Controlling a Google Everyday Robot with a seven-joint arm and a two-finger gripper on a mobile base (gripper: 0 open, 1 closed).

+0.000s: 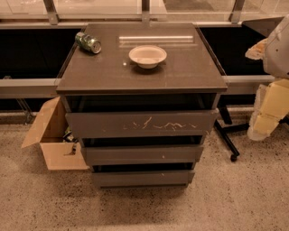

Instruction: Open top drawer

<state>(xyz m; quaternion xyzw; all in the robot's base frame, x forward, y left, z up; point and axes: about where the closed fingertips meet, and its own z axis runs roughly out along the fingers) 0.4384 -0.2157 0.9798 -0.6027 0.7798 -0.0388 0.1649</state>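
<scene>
We take this for an office or lab-like indoor workspace. A dark grey-brown three-drawer cabinet (185,70) stands at the centre on a pale speckled stone-like floor (226,198). At twelve o'clock runs a metal-framed glass partition (99,6), at eight o'clock sits an open brown cardboard box (54,144), and at four o'clock a black castored stand leg (226,140). The robot's pale cream gripper (264,122) hangs at three o'clock.

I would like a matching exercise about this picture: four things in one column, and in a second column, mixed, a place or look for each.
1 bowl
2 can
3 top drawer
4 claw

A at the right edge, beside the cabinet
B pale scratches on its front
C lying at the back left of the cabinet top
D middle of the cabinet top

Pairs: 1-D, 2-C, 3-B, 4-A
</scene>
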